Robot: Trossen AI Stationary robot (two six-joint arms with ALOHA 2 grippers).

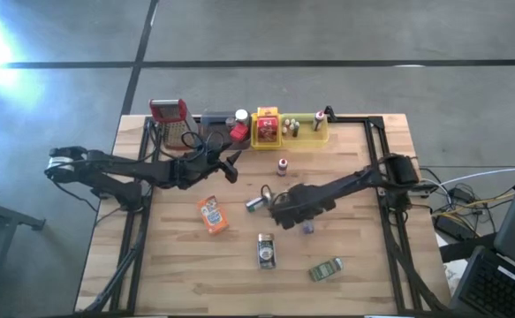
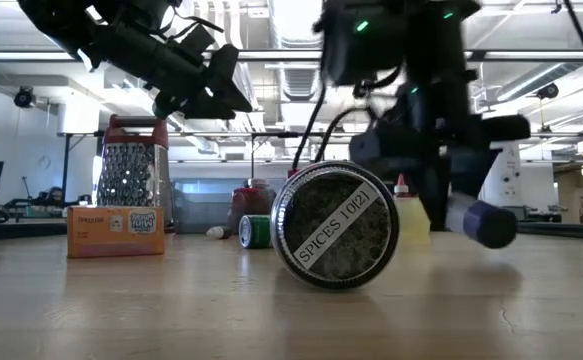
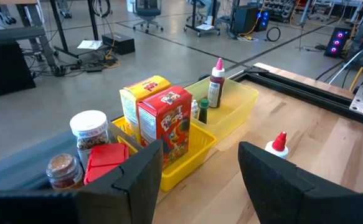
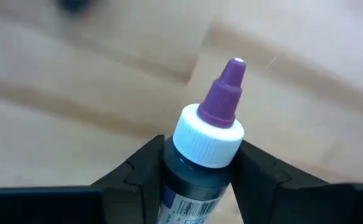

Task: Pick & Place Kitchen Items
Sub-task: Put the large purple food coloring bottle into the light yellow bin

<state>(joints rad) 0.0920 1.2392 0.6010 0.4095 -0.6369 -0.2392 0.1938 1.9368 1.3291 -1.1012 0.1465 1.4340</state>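
Above the table's back left, near the grater point(image 1: 170, 114), the left gripper point(image 3: 197, 177) hovered with its jaws parted and nothing between them, facing the yellow tray point(image 3: 190, 158) of boxes and bottles. Right of it, at mid-table, the right gripper point(image 4: 197, 165) had its jaws clamped on a purple-tipped bottle point(image 4: 209, 134), lifted off the wood.

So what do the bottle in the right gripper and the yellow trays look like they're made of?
The bottle clamped in the right gripper looks like plastic: matte white ribbed collar, smooth purple nozzle, dark body with a printed label. The yellow trays look like glossy moulded plastic, the paler one slightly see-through at its walls.
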